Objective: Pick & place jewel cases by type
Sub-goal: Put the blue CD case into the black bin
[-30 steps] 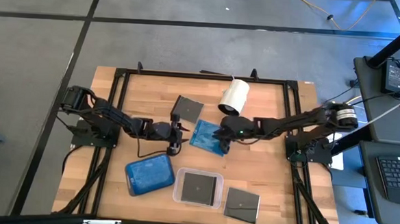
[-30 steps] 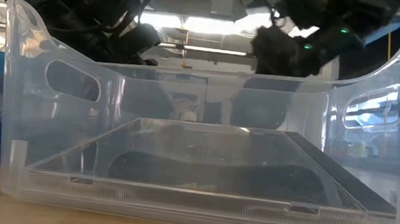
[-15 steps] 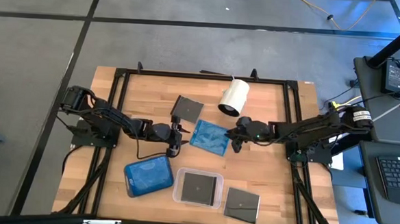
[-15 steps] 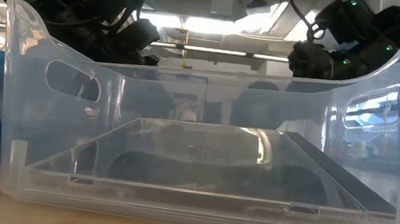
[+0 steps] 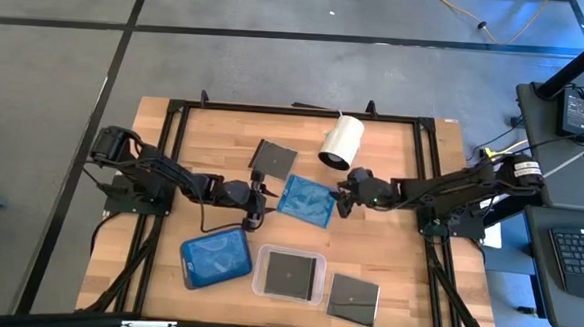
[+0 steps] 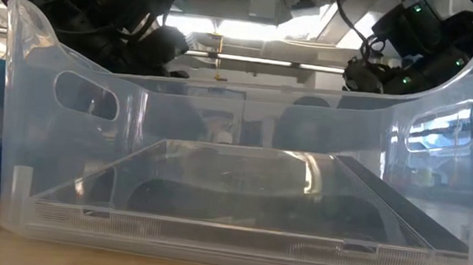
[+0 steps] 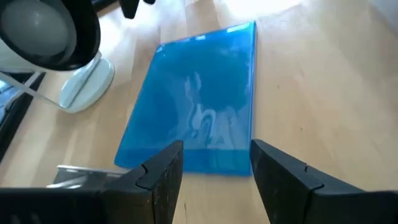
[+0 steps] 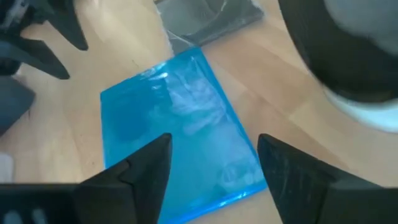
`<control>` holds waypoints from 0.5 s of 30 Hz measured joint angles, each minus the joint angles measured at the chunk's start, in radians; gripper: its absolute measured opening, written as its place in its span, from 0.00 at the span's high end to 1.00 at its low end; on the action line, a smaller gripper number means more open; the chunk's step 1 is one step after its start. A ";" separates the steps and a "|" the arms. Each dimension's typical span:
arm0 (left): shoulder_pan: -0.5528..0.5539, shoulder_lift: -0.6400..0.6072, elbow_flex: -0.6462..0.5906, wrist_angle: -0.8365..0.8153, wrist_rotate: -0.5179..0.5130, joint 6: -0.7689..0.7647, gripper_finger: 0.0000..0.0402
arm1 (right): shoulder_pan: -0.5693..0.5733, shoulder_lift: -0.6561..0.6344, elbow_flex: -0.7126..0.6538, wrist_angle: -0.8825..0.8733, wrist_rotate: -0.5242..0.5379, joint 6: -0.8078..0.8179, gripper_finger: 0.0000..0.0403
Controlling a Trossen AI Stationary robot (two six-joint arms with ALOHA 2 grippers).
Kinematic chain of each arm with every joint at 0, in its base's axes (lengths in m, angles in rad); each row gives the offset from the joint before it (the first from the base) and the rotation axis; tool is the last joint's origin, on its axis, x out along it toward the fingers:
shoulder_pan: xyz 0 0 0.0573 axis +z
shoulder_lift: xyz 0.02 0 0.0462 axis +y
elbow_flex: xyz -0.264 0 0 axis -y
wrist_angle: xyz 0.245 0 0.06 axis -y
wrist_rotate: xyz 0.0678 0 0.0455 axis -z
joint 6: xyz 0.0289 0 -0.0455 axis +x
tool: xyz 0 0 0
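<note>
1. The translucent blue jewel case (image 5: 305, 200) lies flat on the wooden surface (image 5: 387, 259), pretty much dead centre, with one gripper on each side of it.
2. The left gripper (image 5: 262, 204) sits just beside the case's left edge, fingers spread apart with nothing between them. From its wrist view, the case (image 7: 199, 106) sits just ahead of the open fingers (image 7: 283, 180), not touching as far as I can tell.
3. The right gripper (image 5: 342, 200) is at the opposite edge, also open and empty-handed. In its wrist view the case (image 8: 180, 134) lies right in front of the fingers (image 8: 140, 171).
4. Other cases: a dark one (image 5: 273, 159) lies behind the blue one, near the white cylinder (image 5: 341, 141); another dark one (image 5: 353, 298) is at the front of the surface, and one more (image 5: 292, 273) lies inside the clear tray (image 5: 259, 278).
5. A blue tray (image 5: 216, 259) is to the left of the clear tray.
</note>
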 joint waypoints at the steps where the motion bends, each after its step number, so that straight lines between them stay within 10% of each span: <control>1: 0.000 0.008 0.000 0.005 -0.004 0.003 0.54 | -0.001 0.007 0.000 -0.005 -0.001 0.028 0.40; 15: 0.001 0.208 0.082 0.041 -0.021 0.024 0.54 | -0.114 0.122 0.000 -0.002 -0.105 0.087 0.39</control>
